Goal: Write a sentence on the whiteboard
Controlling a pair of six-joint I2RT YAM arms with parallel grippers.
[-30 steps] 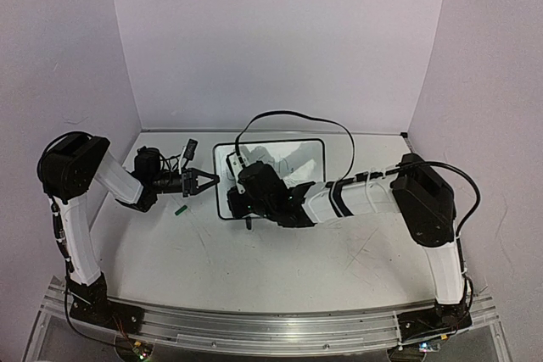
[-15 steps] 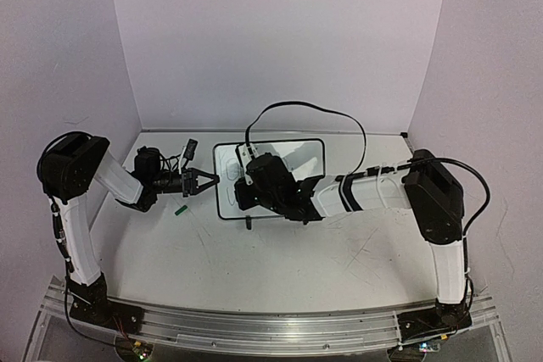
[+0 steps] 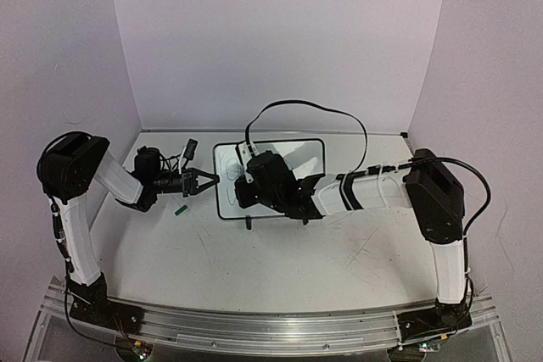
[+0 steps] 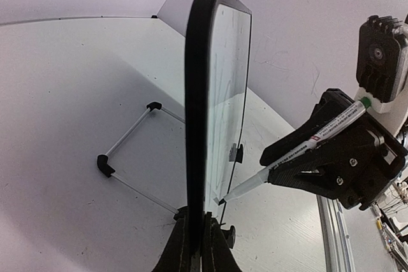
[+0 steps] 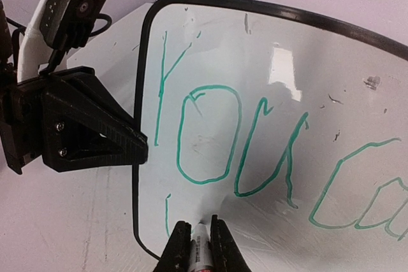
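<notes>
White scratched tabletop (image 3: 254, 269) in the foreground, with a small green piece (image 3: 180, 208) lying just beside the left arm's wrist; probably the marker cap, set aside out of the writing path. Next back, left gripper (image 4: 197, 237) pinched fully shut on the left edge of the whiteboard (image 4: 194, 93), evidently to steady it on its wire stand (image 4: 127, 132) against pen pressure. Opposite, right gripper (image 5: 197, 229) closed tight on the marker (image 5: 201, 246), barrel lying along the fingers so that the tip leads and the wrist camera looks straight down it at the writing. Tip at the lower left of the board face, under the "o"; contact with the surface likely from the left wrist view, not certain. Sentence (image 5: 242, 157) in green: "You" complete, "ca" running out of frame, one short stroke beneath, judged the start of the second line. Whiteboard mid-table, toward the back, between the two grippers. Pale lilac walls (image 3: 280, 40) beyond.
</notes>
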